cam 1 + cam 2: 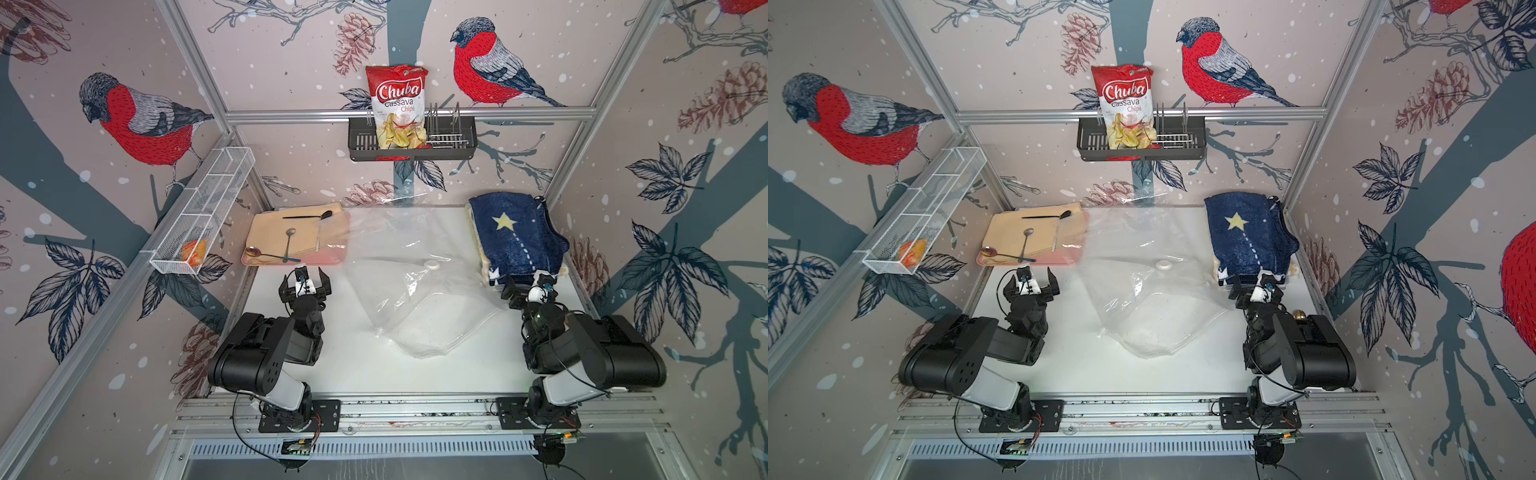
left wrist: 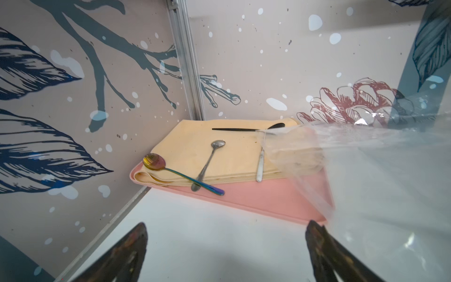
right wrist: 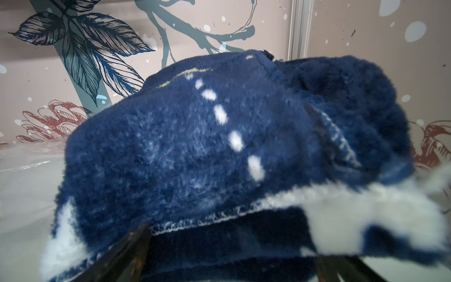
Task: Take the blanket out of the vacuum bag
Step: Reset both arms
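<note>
Right gripper (image 1: 527, 287) gaped wide, unclamped, blanket (image 1: 515, 237) just ahead; left gripper (image 1: 305, 277) wide too. Vacuum bag (image 1: 415, 291) between them looked empty: removal seemingly done, just retract.

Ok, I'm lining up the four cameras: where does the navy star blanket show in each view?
In a top view: the blanket lies at the right, towards the back.
In a top view: same spot, slightly nearer centre.
Left wrist: not in it.
Right wrist: fills most of the picture.
Shared landmark: the vacuum bag, clear plastic in all four.
</note>
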### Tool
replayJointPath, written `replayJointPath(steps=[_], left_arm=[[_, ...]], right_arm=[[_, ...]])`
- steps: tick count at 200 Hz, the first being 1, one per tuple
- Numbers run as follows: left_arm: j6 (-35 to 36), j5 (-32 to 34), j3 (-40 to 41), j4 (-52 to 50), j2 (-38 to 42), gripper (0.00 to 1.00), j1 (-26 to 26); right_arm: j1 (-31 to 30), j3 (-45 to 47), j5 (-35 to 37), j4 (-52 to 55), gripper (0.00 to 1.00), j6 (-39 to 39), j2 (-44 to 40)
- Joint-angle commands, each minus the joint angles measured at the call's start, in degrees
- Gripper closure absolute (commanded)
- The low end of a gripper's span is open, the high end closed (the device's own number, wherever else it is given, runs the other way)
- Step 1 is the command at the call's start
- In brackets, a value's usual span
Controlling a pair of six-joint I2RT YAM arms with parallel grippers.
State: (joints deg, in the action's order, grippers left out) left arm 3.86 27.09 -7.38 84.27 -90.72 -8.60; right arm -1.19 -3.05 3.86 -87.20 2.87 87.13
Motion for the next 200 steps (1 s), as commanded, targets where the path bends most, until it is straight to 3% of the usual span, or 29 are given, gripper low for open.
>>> replayJointPath(steps=[1,22,62,112,200], left_arm=[[0.93,0.02,1.52,9.95,-1.51,0.02,-1.68],[0.94,-0.2,1.21,10.37,-1.91,0.02,-1.34],[-0.52,-0.23,-0.63,5.28,-0.86,0.02,-0.44],[-1.79,-0.7,-2.67,0.24,-0.3,0.02,0.39],[-1.57,-0.41,-2.38,1.1,-0.29,0.02,0.16]], right_arm=[[-0.04,-1.82,-0.47,1.04,0.0,-0.59,-0.72],[-0.19,-2.85,-0.32,-0.01,0.0,-0.94,1.01],[-0.25,-8.87,6.23,12.59,0.0,1.46,0.59],[-0.21,-8.46,6.25,11.16,0.0,1.43,1.02],[-0.61,-7.97,6.78,10.41,0.0,1.26,0.76]])
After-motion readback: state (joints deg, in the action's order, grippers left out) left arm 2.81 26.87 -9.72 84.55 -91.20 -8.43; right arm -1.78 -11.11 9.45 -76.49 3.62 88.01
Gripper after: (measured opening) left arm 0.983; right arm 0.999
